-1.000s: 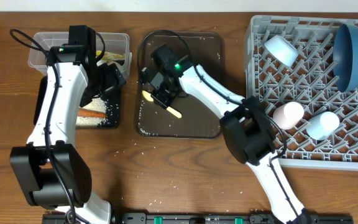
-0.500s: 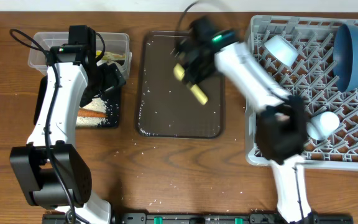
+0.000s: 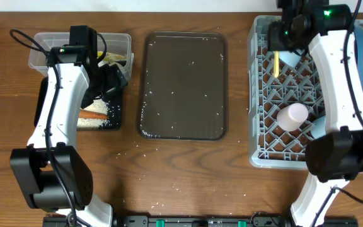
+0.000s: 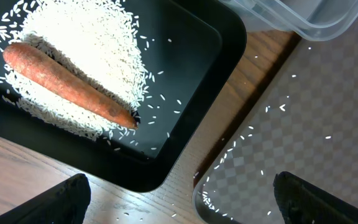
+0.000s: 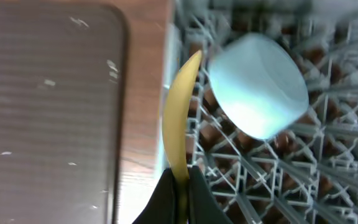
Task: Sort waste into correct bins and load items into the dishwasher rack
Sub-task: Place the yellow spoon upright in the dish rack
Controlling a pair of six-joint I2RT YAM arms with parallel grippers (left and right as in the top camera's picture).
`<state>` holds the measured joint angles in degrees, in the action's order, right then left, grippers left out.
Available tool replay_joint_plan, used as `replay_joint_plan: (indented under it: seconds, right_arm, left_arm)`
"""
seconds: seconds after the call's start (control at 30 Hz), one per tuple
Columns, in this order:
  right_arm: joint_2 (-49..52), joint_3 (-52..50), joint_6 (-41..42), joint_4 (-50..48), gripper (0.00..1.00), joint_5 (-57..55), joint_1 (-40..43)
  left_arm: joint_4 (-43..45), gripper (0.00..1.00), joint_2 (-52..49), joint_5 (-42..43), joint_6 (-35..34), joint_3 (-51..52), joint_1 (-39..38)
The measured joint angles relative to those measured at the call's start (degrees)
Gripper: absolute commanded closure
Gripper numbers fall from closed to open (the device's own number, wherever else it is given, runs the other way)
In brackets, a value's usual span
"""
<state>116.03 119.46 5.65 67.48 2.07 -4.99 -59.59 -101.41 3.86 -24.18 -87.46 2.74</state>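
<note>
While right pincer (image 5: 179,186) grips spoon (image 5: 178,118), cup (image 5: 257,84) just beside.

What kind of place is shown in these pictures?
Probably a robot test bench staged as a kitchen clean-up station: a grey dishwasher rack with a pink cup sits on a wooden table, and a black tray holds rice and a carrot.
</note>
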Motion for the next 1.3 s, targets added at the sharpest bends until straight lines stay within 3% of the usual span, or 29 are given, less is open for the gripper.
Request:
replay_joint_plan:
  seconds: [0.27, 0.43, 0.63, 0.9, 0.93, 1.3]
  right_arm:
    - [1.64, -12.94, 0.42, -6.29, 0.98, -0.37, 0.11]
    - [1.70, -17.00, 0.85, -8.48, 0.73, -0.33, -0.61]
    - [1.70, -17.05, 1.14, -8.52, 0.69, -0.15, -0.98]
    - [-1.49, -6.93, 0.48, 3.04, 0.60, 0.85, -0.98]
    - [-3.15, -4.76, 0.39, 4.70, 0.01, 0.98, -0.98]
    - [-30.73, 4.15, -0.17, 9.94, 0.01, 2.67, -0.98]
  left_arm:
    - [0.00, 0.04, 0.00, 0.00, 0.00, 0.00, 0.00]
    - [0.00, 0.04, 0.00, 0.00, 0.00, 0.00, 0.00]
    - [0.00, 0.04, 0.00, 0.00, 0.00, 0.00, 0.00]
    - [0.00, 0.04, 0.00, 0.00, 0.00, 0.00, 0.00]
    - [0.00, 0.04, 0.00, 0.00, 0.00, 0.00, 0.00]
    - [0.00, 0.03, 0.00, 0.00, 0.00, 0.00, 0.00]
